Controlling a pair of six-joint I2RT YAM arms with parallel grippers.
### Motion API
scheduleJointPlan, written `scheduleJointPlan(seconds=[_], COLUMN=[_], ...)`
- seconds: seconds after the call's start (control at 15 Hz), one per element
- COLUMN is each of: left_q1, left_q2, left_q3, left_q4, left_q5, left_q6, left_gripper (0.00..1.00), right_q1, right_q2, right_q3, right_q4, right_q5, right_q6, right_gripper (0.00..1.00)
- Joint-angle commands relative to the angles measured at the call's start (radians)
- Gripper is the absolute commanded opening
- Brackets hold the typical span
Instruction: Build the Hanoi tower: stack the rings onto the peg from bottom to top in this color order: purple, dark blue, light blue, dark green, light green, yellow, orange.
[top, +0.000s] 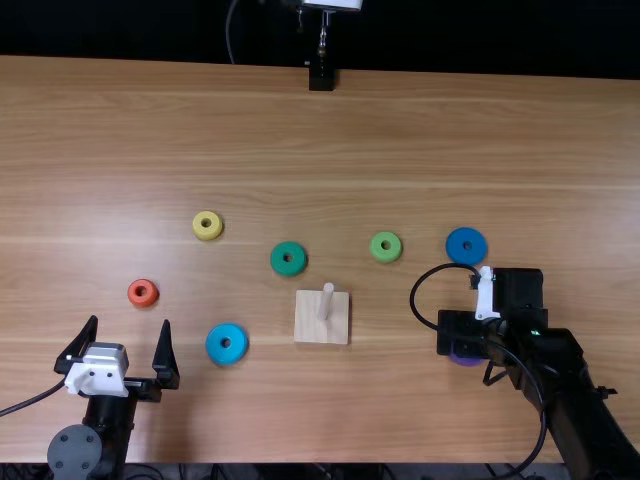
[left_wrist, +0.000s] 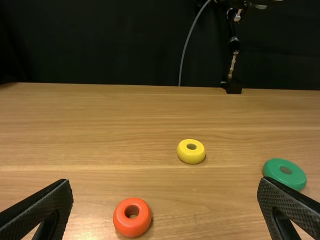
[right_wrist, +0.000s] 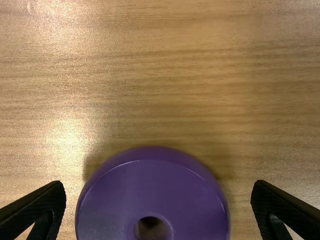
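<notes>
The right gripper (top: 462, 345) hangs over the purple ring (top: 465, 360), mostly covering it. In the right wrist view the open right gripper (right_wrist: 158, 192) has its fingers on either side of the purple ring (right_wrist: 150, 195), touching neither side. At the lower left stands the open left gripper (top: 127, 345); its wrist view shows the left gripper (left_wrist: 165, 192) with nothing between its fingers. The bare peg (top: 326, 302) rises from its wooden base (top: 310, 325). Loose on the table lie rings: dark blue (top: 466, 246), light blue (top: 226, 344), dark green (top: 289, 259), light green (top: 385, 247), yellow (top: 207, 225), orange (top: 143, 293).
The wooden table (top: 400, 130) carries the scattered rings around the peg base. A black stand (top: 321, 78) is at the far edge. The right arm's black cable (top: 413, 300) loops out toward the peg base.
</notes>
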Motion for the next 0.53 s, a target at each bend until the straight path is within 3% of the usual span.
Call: scheduleJointPlan(seconds=[0.0, 0.47], left_q1=[0.006, 0.006], left_q2=[-0.012, -0.012], left_q3=[-0.017, -0.017], left_q4=[-0.018, -0.018], left_q5=[0.008, 0.008], left_q6=[0.003, 0.005], left_gripper=[1.00, 1.00], right_q1=[-0.003, -0.004], right_q2=[0.017, 0.054], right_q3=[-0.007, 0.006], right_q4=[0.002, 0.000], right_q5=[-0.007, -0.007], right_q6=[0.006, 0.006], right_gripper=[1.00, 1.00])
